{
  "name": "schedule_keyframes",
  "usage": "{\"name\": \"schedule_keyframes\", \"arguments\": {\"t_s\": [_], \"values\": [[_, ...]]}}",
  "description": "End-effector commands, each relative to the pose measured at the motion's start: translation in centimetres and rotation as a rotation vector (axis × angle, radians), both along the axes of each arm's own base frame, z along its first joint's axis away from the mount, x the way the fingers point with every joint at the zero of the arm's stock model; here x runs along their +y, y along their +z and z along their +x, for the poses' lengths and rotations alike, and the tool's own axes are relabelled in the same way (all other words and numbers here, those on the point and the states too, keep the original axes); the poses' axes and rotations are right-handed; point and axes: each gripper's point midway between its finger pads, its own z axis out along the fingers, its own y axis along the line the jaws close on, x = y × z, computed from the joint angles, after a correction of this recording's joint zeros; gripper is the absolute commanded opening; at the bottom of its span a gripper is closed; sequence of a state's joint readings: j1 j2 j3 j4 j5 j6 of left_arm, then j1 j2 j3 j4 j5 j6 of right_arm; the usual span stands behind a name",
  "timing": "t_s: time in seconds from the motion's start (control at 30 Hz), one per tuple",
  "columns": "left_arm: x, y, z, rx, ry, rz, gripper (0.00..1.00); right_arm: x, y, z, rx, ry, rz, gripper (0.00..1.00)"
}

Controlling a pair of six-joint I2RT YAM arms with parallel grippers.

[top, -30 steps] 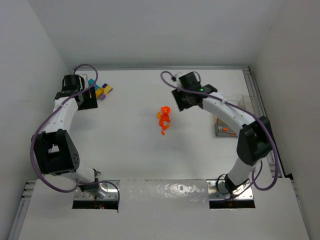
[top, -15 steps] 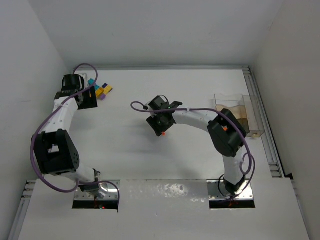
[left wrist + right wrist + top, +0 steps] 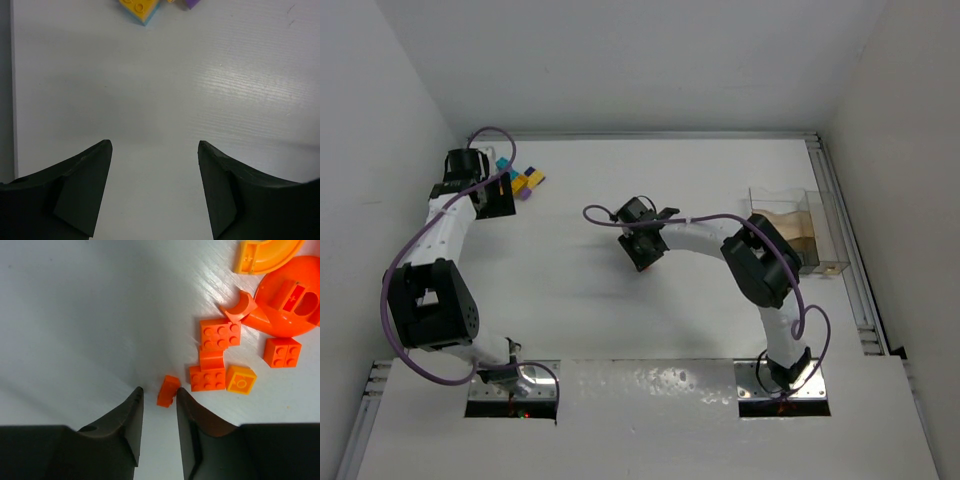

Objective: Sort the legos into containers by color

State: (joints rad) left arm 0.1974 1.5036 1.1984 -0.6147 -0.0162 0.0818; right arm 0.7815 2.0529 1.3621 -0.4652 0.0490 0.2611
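Observation:
The right wrist view shows my right gripper (image 3: 159, 390) low over the white table at the near end of a pile of orange legos. A tiny orange brick (image 3: 168, 390) lies between its tips, touching the right finger, with a gap to the left finger. The jaws are narrow but open. Beyond lie a flat orange brick (image 3: 207, 378), a yellow-orange tile (image 3: 240, 379) and an orange dome piece (image 3: 292, 305). From above, the right gripper (image 3: 642, 250) covers that pile. My left gripper (image 3: 154, 143) is open and empty, short of a yellow brick (image 3: 141, 9). The clear containers (image 3: 830, 240) stand at the right.
A small pile of yellow, teal and purple legos (image 3: 525, 180) lies at the back left, beside the left gripper (image 3: 502, 195). A metal rail (image 3: 850, 270) runs along the table's right edge, just past the containers. White walls close in the back and sides.
The right arm swung from the back centre down onto the orange pile, and its jaws narrowed around the tiny orange brick. The left arm has not moved.

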Motion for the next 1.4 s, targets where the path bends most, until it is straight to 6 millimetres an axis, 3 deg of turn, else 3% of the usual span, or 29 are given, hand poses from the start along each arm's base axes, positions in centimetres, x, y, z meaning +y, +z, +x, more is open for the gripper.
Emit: {"name": "schedule_keyframes", "arguments": {"t_s": [0.0,0.2,0.23,0.33,0.37,0.53,0.57,0.6,0.63,0.67,0.7,0.73,0.77,0.83,0.87,0.97,1.0,1.17,1.27,1.37], "values": [[-0.2,2.5,1.1,-0.080,-0.012,0.011,0.68,0.2,-0.7,1.3,-0.027,-0.031,0.001,0.30],[0.0,2.5,0.9,-0.078,-0.006,0.021,0.68,-0.8,-0.8,0.5,-0.007,-0.041,-0.020,0.26],[0.0,2.4,0.8,-0.075,-0.005,0.019,0.68,-0.7,-0.7,0.5,-0.007,-0.042,-0.015,0.23],[0.0,2.4,0.8,-0.079,-0.007,0.018,0.68,-0.8,-0.4,0.2,0.006,-0.043,-0.018,0.00],[0.0,2.5,0.8,-0.080,-0.006,0.019,0.68,-0.8,-0.1,0.2,0.005,-0.046,-0.012,0.00],[0.1,2.4,0.8,-0.079,-0.007,0.023,0.68,-0.5,6.0,1.6,-0.107,-0.083,0.111,0.00],[0.1,2.4,0.8,-0.081,-0.005,0.023,0.68,-1.8,6.8,2.6,-0.123,-0.129,0.124,0.00],[0.0,2.4,0.8,-0.079,-0.008,0.023,0.68,-6.1,9.1,3.7,-0.138,-0.276,0.156,0.00],[0.0,2.4,0.8,-0.079,-0.007,0.024,0.68,-6.2,9.2,3.7,-0.138,-0.277,0.156,0.00],[0.1,2.4,0.8,-0.080,-0.005,0.026,0.68,-10.1,10.0,4.5,-0.145,-0.413,0.166,0.00],[0.1,2.4,0.8,-0.080,-0.004,0.027,0.68,-12.4,9.0,4.8,-0.132,-0.492,0.142,0.00],[0.2,2.3,0.7,-0.078,-0.001,0.030,0.68,-14.8,10.5,5.2,-0.176,-0.571,0.164,0.00],[0.2,2.3,0.7,-0.078,-0.001,0.030,0.68,-19.7,9.5,5.0,-0.175,-0.730,0.135,0.00],[0.1,2.1,0.7,-0.075,-0.002,0.030,0.68,-24.2,10.7,4.7,-0.232,-0.905,0.161,0.00],[0.2,1.9,0.7,-0.073,-0.003,0.029,0.68,-27.7,10.7,4.4,-0.245,-1.010,0.149,0.00],[0.0,1.8,0.8,-0.070,-0.031,0.030,0.67,-32.6,9.5,2.2,-0.247,-1.155,0.090,0.00],[-0.4,1.9,0.8,-0.064,-0.073,0.032,0.65,-33.9,9.3,1.8,-0.253,-1.189,0.060,0.00],[-8.7,1.5,0.0,-0.019,-0.607,-0.045,0.61,-37.1,7.7,0.7,-0.215,-1.288,0.006,0.00],[-12.1,0.5,-2.2,0.038,-0.790,-0.079,0.61,-37.6,6.9,0.9,-0.199,-1.295,-0.013,0.00],[-14.2,-0.7,-4.2,0.096,-0.895,-0.089,0.61,-37.5,6.0,1.0,-0.170,-1.299,-0.018,0.00]]}}
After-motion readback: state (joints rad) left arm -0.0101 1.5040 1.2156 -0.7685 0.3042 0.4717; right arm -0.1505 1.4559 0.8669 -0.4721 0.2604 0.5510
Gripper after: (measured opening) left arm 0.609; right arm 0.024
